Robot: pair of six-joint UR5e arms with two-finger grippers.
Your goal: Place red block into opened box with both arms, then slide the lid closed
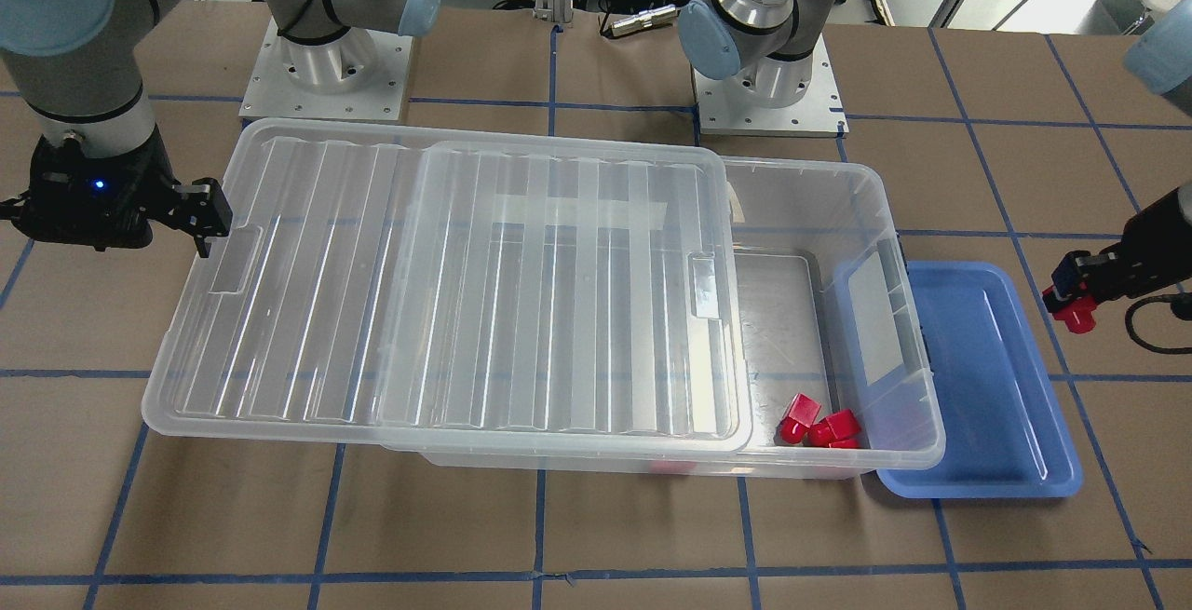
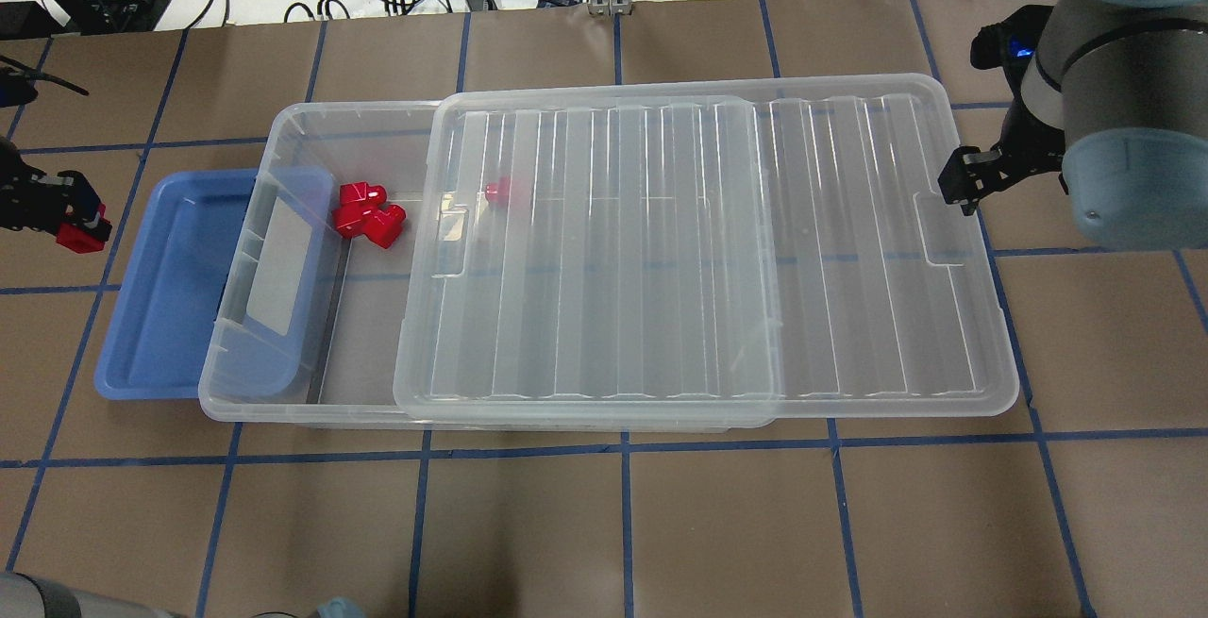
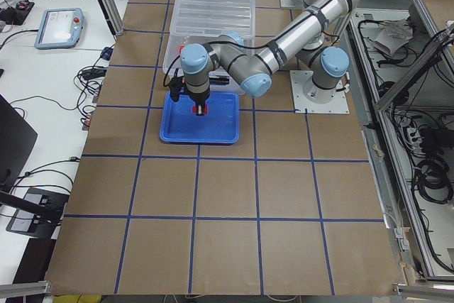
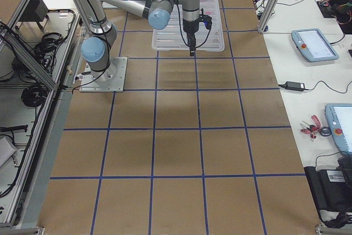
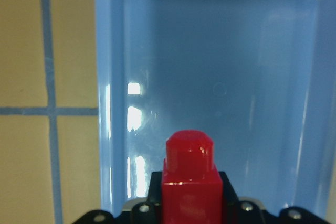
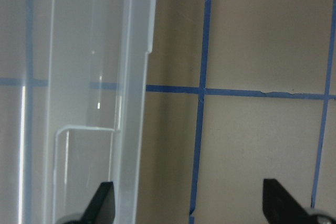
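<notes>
My left gripper (image 2: 74,226) is shut on a red block (image 5: 189,156) and hangs over the outer end of the blue tray (image 2: 160,316), beside the box's open end. The see-through box (image 2: 283,127) lies across the table's middle. Its ribbed lid (image 2: 708,250) is slid toward my right side, so the end near the tray is uncovered. Red blocks (image 2: 368,217) lie in that uncovered end, and one more (image 2: 498,191) shows through the lid. My right gripper (image 2: 963,189) is open at the lid's overhanging short end, with one finger (image 6: 105,203) over the lid's rim and the other over the table.
The blue tray (image 1: 987,377) sits against the box's open end, partly under its rim. Both arm bases (image 1: 326,70) stand behind the box. The brown table with blue tape lines (image 1: 540,535) stretches in front of the box. Cables lie beyond the table's far edge.
</notes>
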